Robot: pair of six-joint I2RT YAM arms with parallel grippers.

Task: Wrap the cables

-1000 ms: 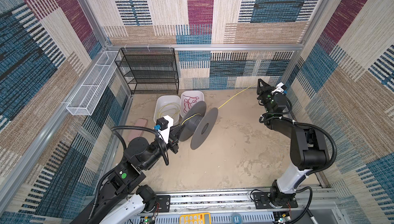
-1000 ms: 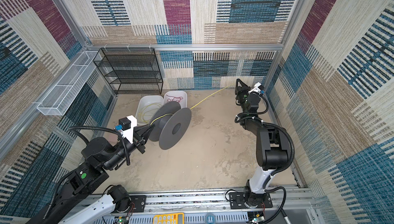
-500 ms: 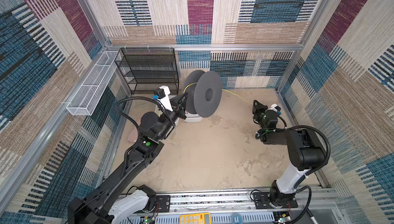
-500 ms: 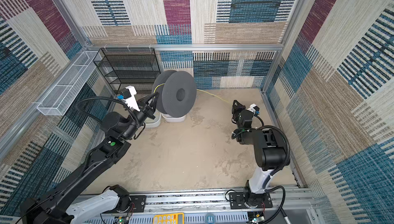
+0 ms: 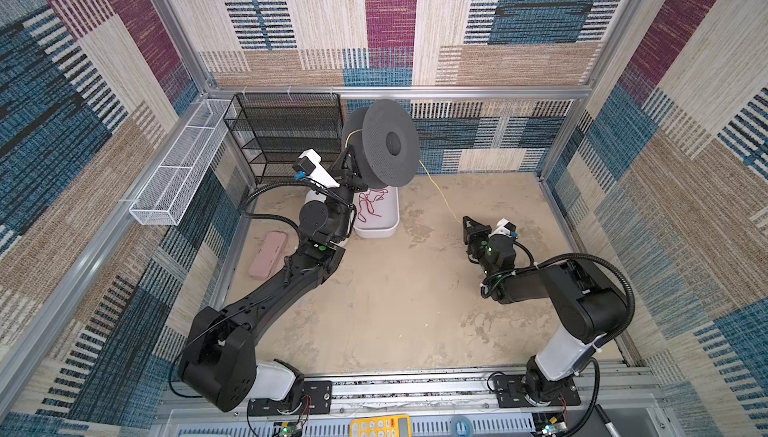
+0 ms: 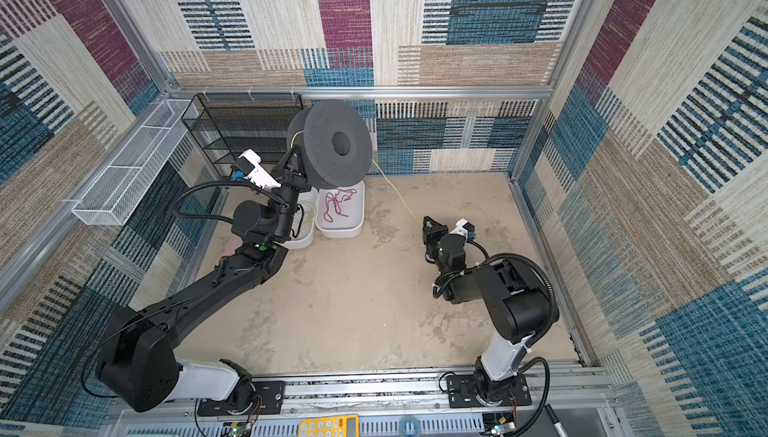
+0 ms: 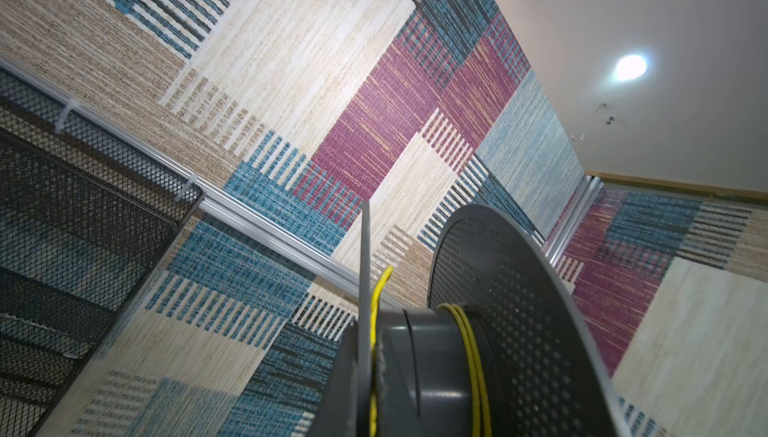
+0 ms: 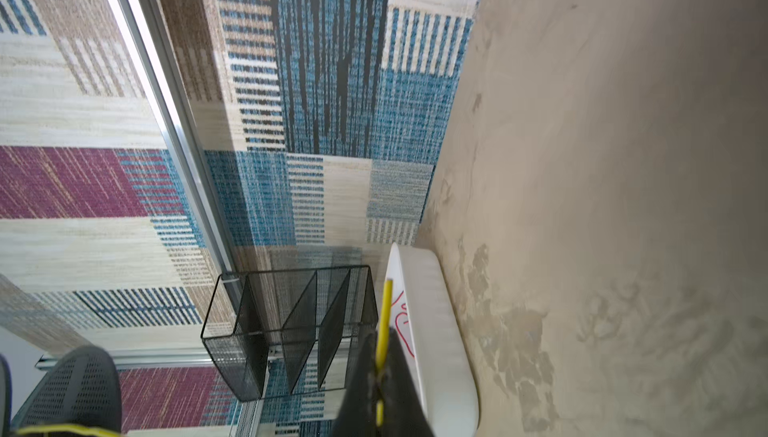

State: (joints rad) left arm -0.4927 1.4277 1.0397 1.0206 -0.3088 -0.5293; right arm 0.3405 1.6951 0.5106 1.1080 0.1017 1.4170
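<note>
My left gripper (image 5: 348, 166) (image 6: 296, 163) is shut on the rim of a dark grey spool (image 5: 388, 144) (image 6: 338, 146), held high at the back. In the left wrist view a few yellow turns (image 7: 473, 364) lie on the hub (image 7: 432, 372), and the left gripper (image 7: 368, 406) pinches the thin flange. One strand of the cables (image 5: 440, 193) (image 6: 397, 193) runs taut from the spool down to my right gripper (image 5: 467, 223) (image 6: 428, 221), low over the floor on the right. In its wrist view the right gripper (image 8: 380, 368) is shut on the yellow cable (image 8: 386, 310).
Under the spool stand two white tubs: one (image 5: 376, 231) (image 8: 440, 331) holds a red cord (image 6: 338, 206), the other (image 6: 305, 239) holds yellow loops (image 6: 307, 210). A black mesh shelf (image 5: 286, 131), a white wire basket (image 5: 183, 164) and a pink case (image 5: 268, 254) are on the left.
My left arm has moved the spool back and a little higher. My right gripper came from the back right corner forward and down, still holding the cable.
</note>
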